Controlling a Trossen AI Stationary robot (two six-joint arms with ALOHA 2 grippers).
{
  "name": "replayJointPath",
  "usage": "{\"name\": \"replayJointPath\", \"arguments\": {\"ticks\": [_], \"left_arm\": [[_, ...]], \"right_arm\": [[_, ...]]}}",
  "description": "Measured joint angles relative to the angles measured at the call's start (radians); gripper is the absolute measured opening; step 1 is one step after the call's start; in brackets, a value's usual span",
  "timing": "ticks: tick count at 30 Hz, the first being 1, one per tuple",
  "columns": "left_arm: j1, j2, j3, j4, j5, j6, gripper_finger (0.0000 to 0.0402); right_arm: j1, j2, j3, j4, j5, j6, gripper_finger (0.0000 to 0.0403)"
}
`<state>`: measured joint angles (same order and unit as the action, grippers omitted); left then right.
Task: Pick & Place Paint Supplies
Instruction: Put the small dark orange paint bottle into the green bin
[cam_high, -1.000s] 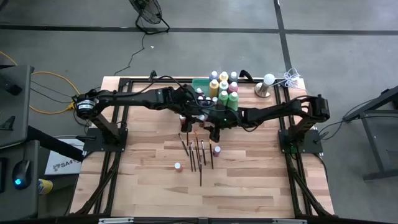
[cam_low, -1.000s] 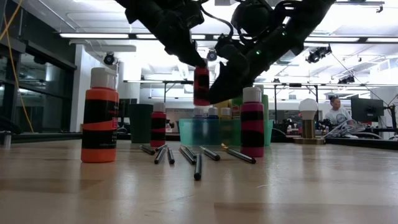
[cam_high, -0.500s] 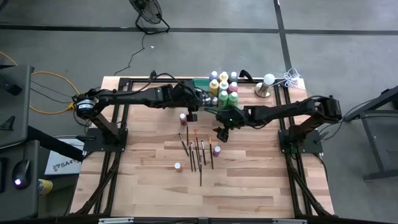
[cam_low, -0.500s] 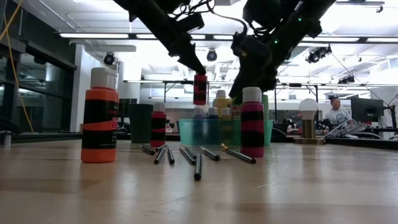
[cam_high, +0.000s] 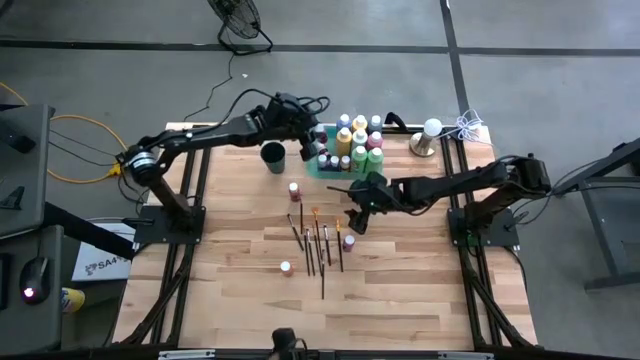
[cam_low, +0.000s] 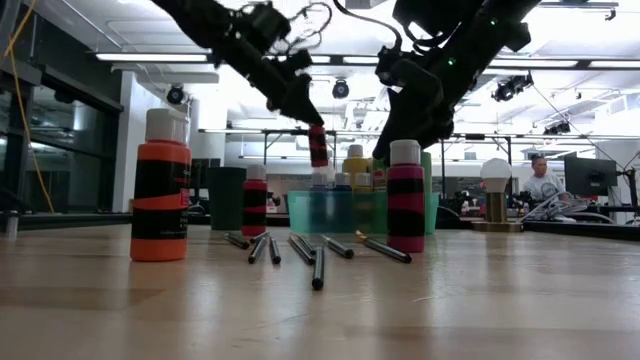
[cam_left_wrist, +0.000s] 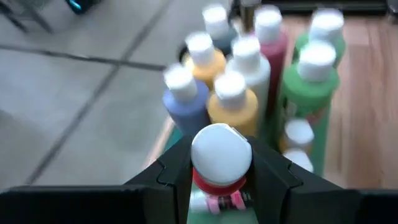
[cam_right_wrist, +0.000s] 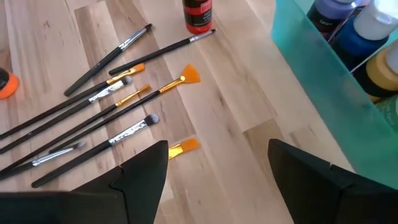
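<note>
Currently left gripper (cam_left_wrist: 221, 180) has its jaws clenched on a small red paint bottle with a white cap (cam_left_wrist: 220, 163), held in the air over the translucent green rectangular tray (cam_high: 322, 134) at the table's 12 o'clock. Right gripper (cam_right_wrist: 217, 171), jaws released and empty, hovers above the dark-handled paintbrushes (cam_right_wrist: 93, 127) near table (cam_high: 240, 290) centre.
</note>
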<state>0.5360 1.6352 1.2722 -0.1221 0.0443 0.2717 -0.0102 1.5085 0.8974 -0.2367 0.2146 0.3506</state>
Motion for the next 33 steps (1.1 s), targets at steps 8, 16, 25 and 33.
{"name": "replayJointPath", "arguments": {"ticks": [8,16,25,33], "left_arm": [[0.097,0.102,-0.002,0.053,0.097,0.061,0.0116],[0.146,0.162,-0.001,0.101,0.191,0.040,0.0116],[0.144,0.225,0.035,0.131,0.214,0.054,0.0116],[0.144,0.282,0.109,0.093,0.216,0.064,0.0116]], "right_arm": [[0.036,0.000,0.000,0.000,0.043,0.043,0.0270],[0.059,0.000,0.000,0.001,0.049,0.064,0.0270],[0.064,0.000,0.000,0.006,0.086,0.097,0.0270],[0.072,0.000,0.000,0.007,0.101,0.108,0.0270]]}}
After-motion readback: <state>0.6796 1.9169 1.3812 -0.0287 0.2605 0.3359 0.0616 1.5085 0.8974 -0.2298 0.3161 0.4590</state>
